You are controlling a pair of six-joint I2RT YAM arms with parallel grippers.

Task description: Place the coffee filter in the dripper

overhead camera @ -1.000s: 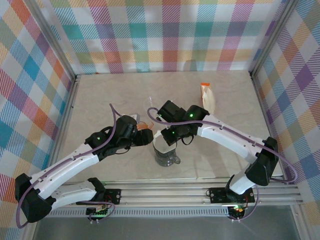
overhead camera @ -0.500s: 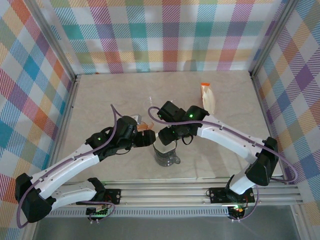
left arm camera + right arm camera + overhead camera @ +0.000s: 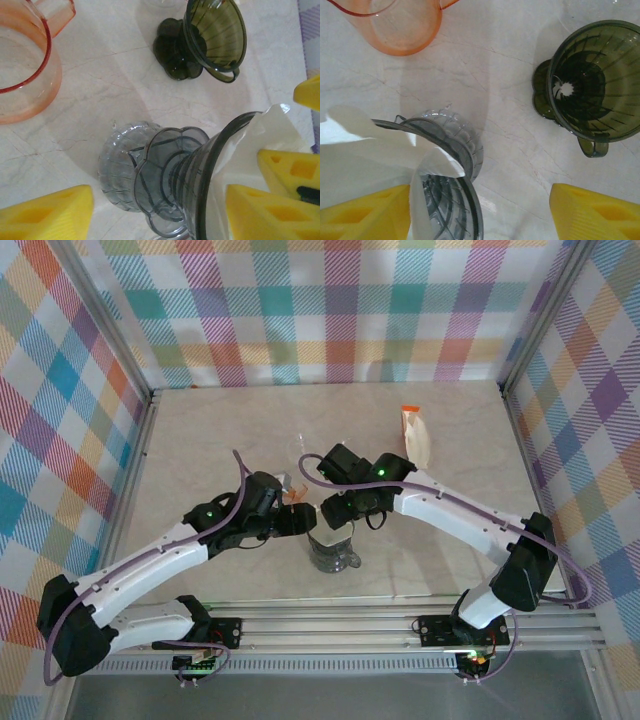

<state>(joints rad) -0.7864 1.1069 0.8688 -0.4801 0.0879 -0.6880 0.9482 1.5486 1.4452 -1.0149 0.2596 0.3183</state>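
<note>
1. Grey dripper (image 3: 336, 554): smoked clear ware with a ribbed cone on a scalloped foot. It stands on a clear glass vessel and serves as the reference piece.
2. Coffee filter (image 3: 265, 135): white paper seated inside the grey dripper's cone. One creased edge rises past the rim and a flap folds over it.
3. Left pincer (image 3: 157, 215): released. Its yellow fingertips (image 3: 45, 212) are spread to either side of the grey dripper, with bare table showing between one tip and the foot.
4. Right pincer (image 3: 480, 215): released and spread wide over the grey dripper. One tip is just beside the filter paper, contact not discernible; the other is well clear.
5. Green dripper (image 3: 595, 80): dark olive with a loop handle, upright, near the grey dripper but apart from it.
6. Orange cup (image 3: 405, 25): translucent, near the grey dripper but apart from it.
7. Packet (image 3: 415, 435): cream with an orange top, well beyond the grey dripper to the right. Its print is too small to read.
</note>
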